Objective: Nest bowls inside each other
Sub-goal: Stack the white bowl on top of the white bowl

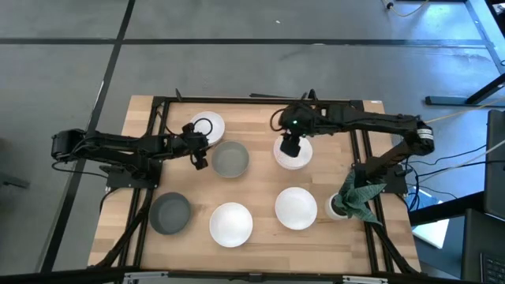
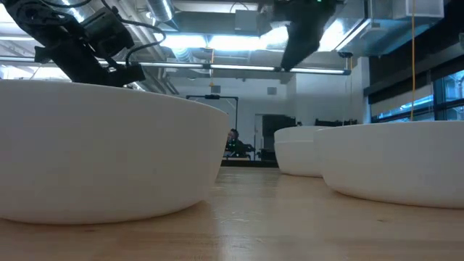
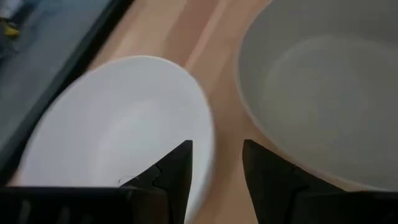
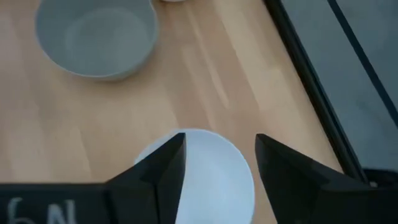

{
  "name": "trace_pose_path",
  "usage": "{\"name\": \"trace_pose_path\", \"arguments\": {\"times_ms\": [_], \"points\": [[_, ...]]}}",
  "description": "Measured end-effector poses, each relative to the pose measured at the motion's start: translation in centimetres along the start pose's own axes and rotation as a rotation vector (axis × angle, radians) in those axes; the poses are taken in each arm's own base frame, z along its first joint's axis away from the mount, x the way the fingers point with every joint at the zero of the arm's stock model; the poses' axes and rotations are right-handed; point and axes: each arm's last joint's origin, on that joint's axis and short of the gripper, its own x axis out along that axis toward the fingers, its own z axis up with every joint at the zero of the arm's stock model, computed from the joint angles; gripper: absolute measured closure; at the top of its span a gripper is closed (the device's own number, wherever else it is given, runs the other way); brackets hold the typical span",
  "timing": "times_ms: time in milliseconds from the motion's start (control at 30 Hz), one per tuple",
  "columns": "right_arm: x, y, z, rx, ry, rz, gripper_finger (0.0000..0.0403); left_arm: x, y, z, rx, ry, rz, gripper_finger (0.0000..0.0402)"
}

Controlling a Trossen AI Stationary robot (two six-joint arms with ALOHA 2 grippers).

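Note:
The high view shows four white bowls and two grey ones on the wooden table. My left gripper is open and hangs between the far-left white bowl and a grey bowl. In the left wrist view the left gripper has the white bowl's rim just ahead of it, with the grey bowl beside it. My right gripper is open above the far-middle white bowl. In its wrist view the right gripper has that bowl between its fingers. Every bowl rests on its base.
A grey bowl and two white bowls sit along the near side. A small white container with a green cloth stands near the right edge. A dark metal frame borders the table. In the low view both arms are raised above the bowls.

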Motion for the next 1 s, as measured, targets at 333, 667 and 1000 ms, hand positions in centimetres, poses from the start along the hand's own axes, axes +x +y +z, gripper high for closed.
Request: {"name": "trace_pose_path", "arguments": {"times_ms": [333, 667, 1000], "points": [[-2.0, -3.1, -5.4, 0.139, -0.064, -0.062, 0.021, 0.1, 0.6, -0.2, 0.013, 0.029, 0.07, 0.0266], [-3.8, -4.5, -9.2, 0.257, -0.252, -0.119, 0.021, 0.3, 1.1, -1.1, 0.009, 0.114, 0.047, 0.0266], [-4.2, -4.5, -9.0, 0.263, -0.295, -0.098, 0.021, 0.5, 2.0, -1.2, -0.027, 0.128, 0.062, 0.0266]]}}
